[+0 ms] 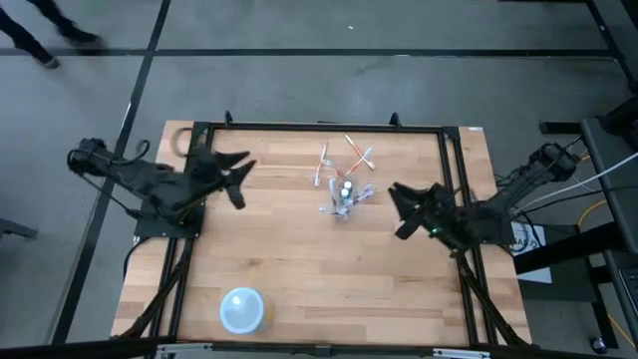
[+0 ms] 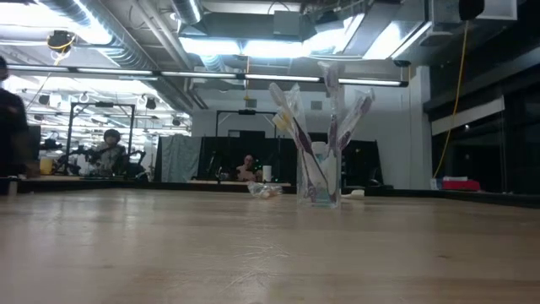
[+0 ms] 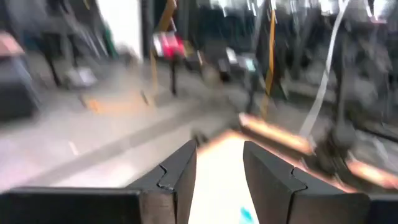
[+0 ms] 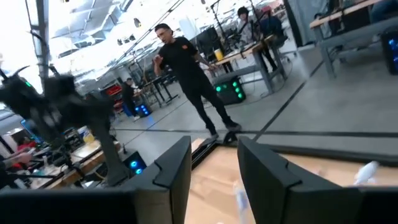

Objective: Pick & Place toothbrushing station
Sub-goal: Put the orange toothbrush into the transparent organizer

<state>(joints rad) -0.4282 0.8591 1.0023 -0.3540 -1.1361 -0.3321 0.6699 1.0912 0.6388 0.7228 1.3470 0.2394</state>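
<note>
high above the table, right gripper [image 1: 396, 199] parted, empty.

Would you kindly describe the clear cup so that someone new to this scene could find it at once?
Start with the wooden table and look toward its far middle, between the two arms. There the clear cup stands upright with several toothbrushes sticking out of its top. More toothbrushes lie flat just beyond it, and the pale blue bowl sits far off at the near edge.
</note>
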